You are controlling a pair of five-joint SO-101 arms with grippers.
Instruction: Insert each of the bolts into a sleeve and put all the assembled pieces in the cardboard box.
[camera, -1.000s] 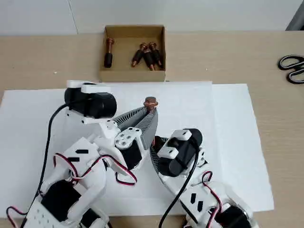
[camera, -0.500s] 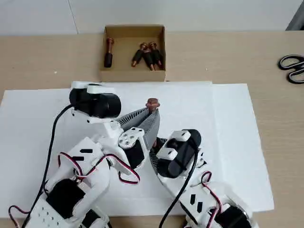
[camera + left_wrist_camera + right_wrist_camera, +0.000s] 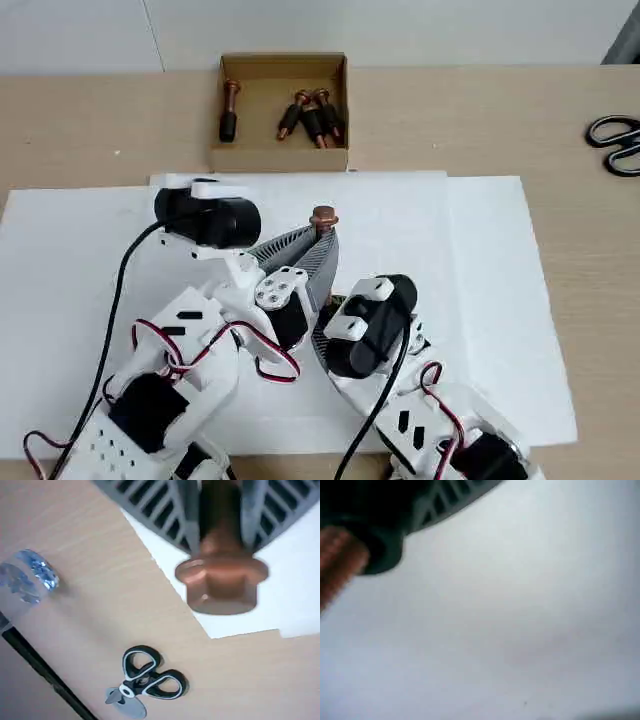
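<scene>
Left tool (image 3: 322, 230) edged right; wrist view shows bolt (image 3: 220, 580) clamped.

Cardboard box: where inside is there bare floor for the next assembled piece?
Bare floor lies between the lone copper bolt in its black sleeve by the left wall and the cluster of three. The right half of the brown cardboard box is crowded.

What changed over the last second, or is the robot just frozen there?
The left arm edged slightly to the right, carrying the bolt along in the left gripper, which stays shut on it. The cardboard box and scissors have not moved.
</scene>
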